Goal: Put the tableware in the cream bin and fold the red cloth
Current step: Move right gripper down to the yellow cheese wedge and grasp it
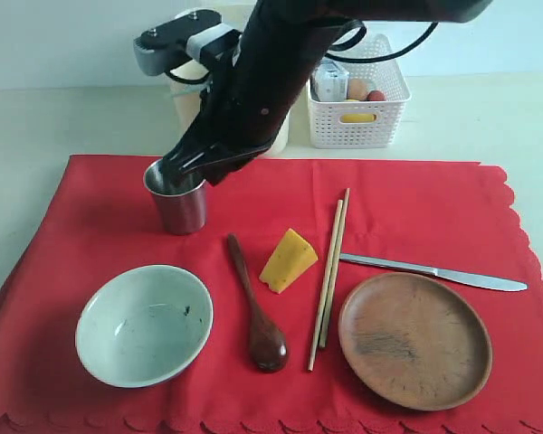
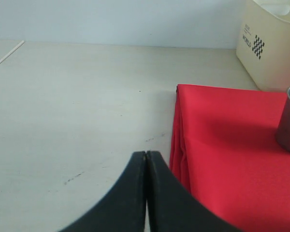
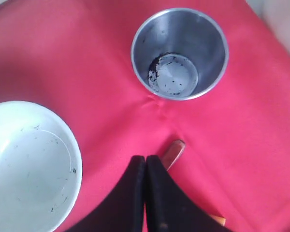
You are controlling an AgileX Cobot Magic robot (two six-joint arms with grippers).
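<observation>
Right gripper [image 3: 145, 158] clenched near steel cup [image 3: 180, 53], left gripper [image 2: 146, 153] clenched, red cloth [image 1: 416, 208] on beige tabletop [image 2: 63, 106], white wall [image 2: 111, 19]

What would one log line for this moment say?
right pincer: shut, empty, near cup | left pincer: shut, empty, beside cloth | cup: upright on cloth

Left hand [image 2: 146, 155] and right hand [image 3: 145, 158], both with fingertips together.
</observation>
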